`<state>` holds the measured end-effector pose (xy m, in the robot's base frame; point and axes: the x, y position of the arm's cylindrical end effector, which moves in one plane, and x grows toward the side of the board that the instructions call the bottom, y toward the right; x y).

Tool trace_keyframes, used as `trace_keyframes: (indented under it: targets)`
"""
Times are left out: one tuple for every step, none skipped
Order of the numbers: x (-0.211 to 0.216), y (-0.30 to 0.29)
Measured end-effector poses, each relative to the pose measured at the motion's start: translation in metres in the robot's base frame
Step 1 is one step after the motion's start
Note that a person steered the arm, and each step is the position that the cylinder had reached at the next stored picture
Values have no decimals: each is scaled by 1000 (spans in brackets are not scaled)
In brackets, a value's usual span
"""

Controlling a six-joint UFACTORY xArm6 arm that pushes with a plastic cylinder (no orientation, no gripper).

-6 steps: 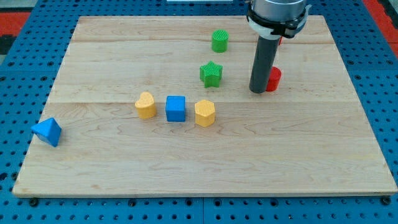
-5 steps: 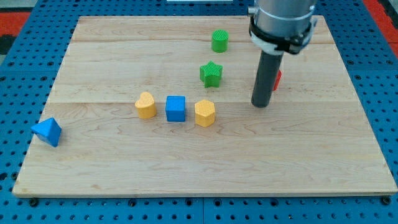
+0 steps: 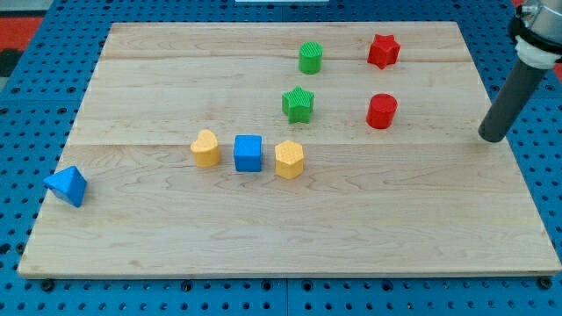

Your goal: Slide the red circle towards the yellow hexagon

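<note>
The red circle [image 3: 382, 111] stands right of centre in the board's upper half. The yellow hexagon [image 3: 289, 160] sits near the board's middle, down and to the left of it. My tip [image 3: 492, 137] rests near the board's right edge, well to the right of the red circle and slightly lower, apart from every block.
A red star [image 3: 384, 50] lies near the top right. A green cylinder [image 3: 311, 58] and a green star [image 3: 299, 104] lie left of the red circle. A blue cube [image 3: 248, 153] and a yellow heart [image 3: 205, 148] line up left of the hexagon. A blue triangle [image 3: 68, 185] sits at the far left.
My tip has moved from just left of the red circle far to the right, near the board's right edge. The red circle and red star now show fully. No block has moved.
</note>
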<state>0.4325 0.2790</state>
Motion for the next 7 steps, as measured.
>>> trace_keyframes:
  targets:
    - [-2, 6]
    - [-12, 6]
    - [-25, 6]
    - [-49, 12]
    - [-77, 13]
    - [-79, 1]
    - [-63, -49]
